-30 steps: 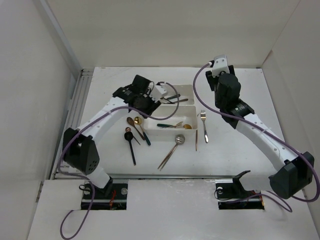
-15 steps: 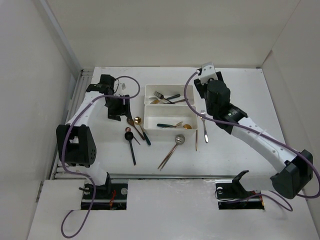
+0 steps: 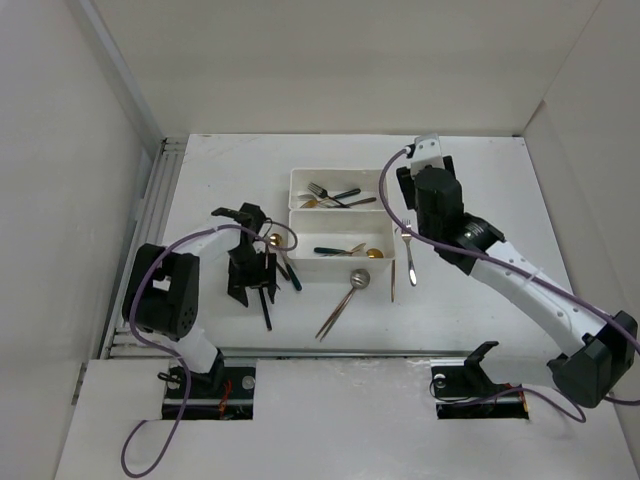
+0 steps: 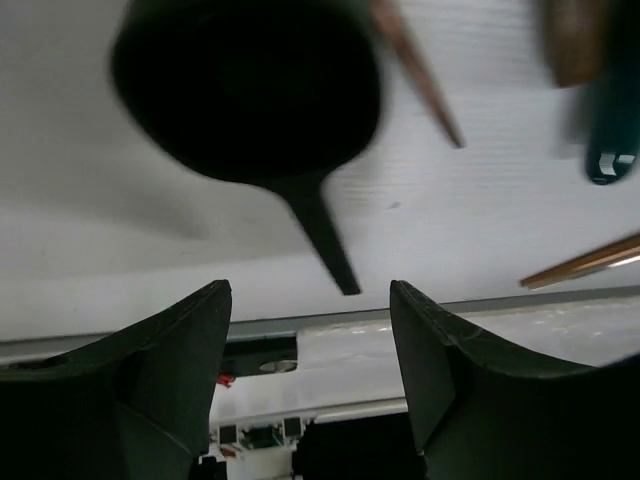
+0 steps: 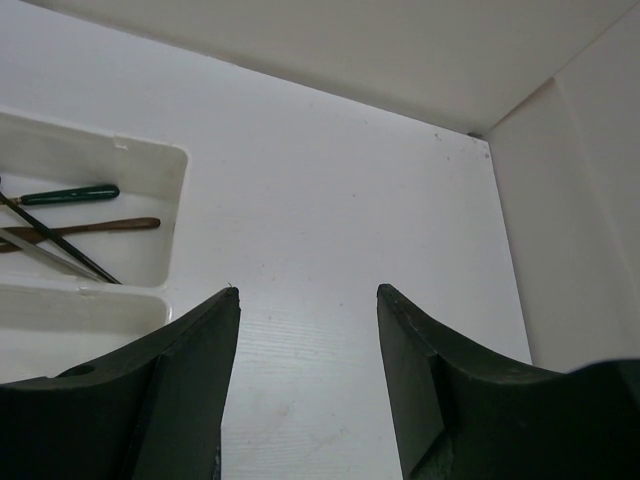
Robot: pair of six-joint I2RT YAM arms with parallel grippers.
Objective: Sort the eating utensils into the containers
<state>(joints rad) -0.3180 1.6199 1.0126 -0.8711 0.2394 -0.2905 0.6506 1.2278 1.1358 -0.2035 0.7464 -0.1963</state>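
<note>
We judge the step in hand to be the pick-up of the black spoon (image 4: 245, 90), which lies flat on the tabletop (image 3: 230, 170) just left of the near tray (image 3: 294, 262). The left hand (image 4: 310, 320) hangs low over it, fingers spread wide with nothing between them, and the end of the handle lies just ahead of the gap. Next, in our view, the hand must centre on the slim handle, come down, close, and carry the spoon right to the near tray, where a green-handled spoon (image 3: 330, 251) and a gold spoon (image 3: 374, 253) lie. The far tray (image 3: 296, 176) behind it holds forks (image 3: 320, 190). A silver spoon (image 3: 358, 278) lies just in front of the near tray, and a silver fork (image 3: 408, 245) to its right. The right hand (image 5: 308, 300), right of the near tray and farther back, is wide open and empty. We can read no brand, label or writing.
</note>
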